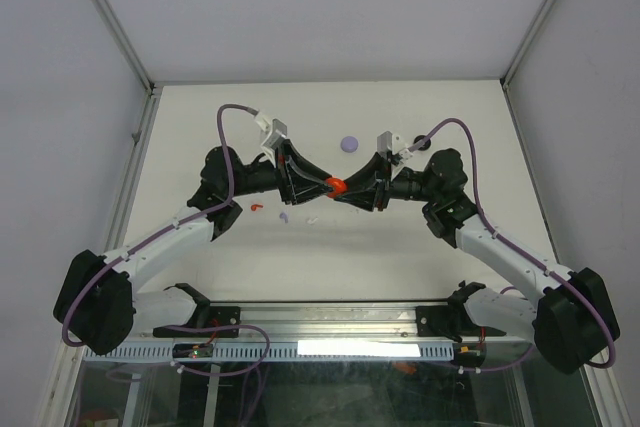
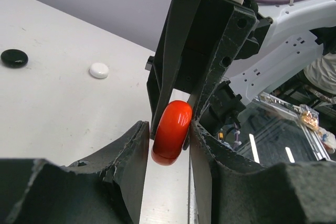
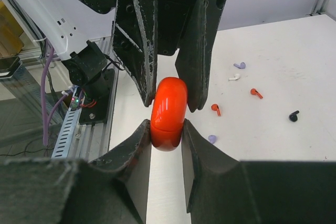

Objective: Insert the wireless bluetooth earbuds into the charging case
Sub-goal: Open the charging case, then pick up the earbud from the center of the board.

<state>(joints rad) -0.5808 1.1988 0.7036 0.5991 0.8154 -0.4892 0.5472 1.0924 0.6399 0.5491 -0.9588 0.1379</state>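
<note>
Closest up, the left gripper (image 2: 169,129) fills the bottom of the left wrist view, fingers (image 2: 126,150) snug against both sides of the red case (image 2: 173,140). The right gripper (image 2: 176,121) reaches in from above and pinches the same case.

Right wrist view is the mirror: right pads (image 3: 131,156) clamped on it, case looks shut, earbuds (image 3: 256,93) lying loose on the table (image 3: 294,40) behind.

Top view: both arms meet mid-table, buds scattered just beside the left one.

So nothing's inserted yet I reckon. Opening the case and loading buds are left.
</note>
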